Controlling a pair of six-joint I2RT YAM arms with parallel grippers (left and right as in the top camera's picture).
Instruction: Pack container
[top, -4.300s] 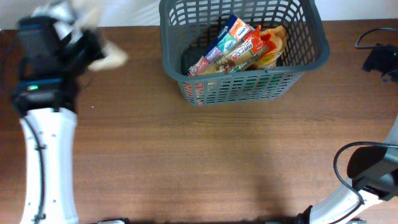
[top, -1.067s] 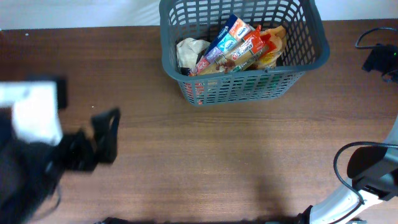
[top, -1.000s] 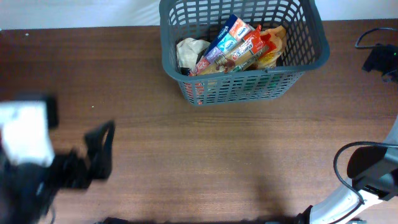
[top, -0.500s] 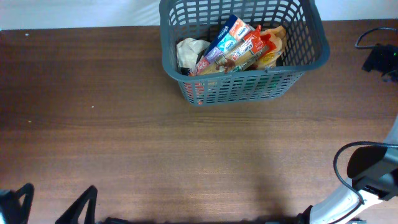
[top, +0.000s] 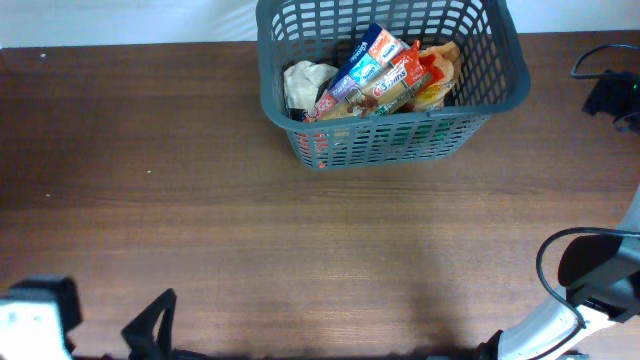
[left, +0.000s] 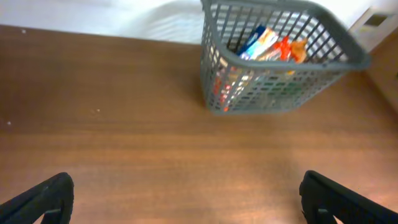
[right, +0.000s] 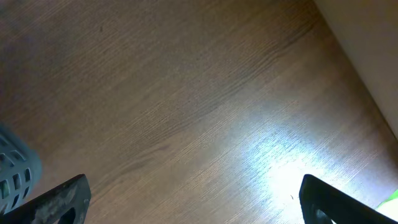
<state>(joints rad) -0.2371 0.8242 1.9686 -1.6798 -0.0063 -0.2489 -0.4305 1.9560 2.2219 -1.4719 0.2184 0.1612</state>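
I see the container (top: 400, 142) standing at the far edge of the desk (top: 300, 230), snack packets (top: 375, 68) leaning crosswise inside and a pale crumpled wrapper (top: 303, 80) tucked at their left. My left jaws are spread wide over bare wood at the near edge, gripping nothing; the right jaws likewise, wide and empty. No loose goods show on the desk, so I judge the packing done, which would explain both parked well apart from it
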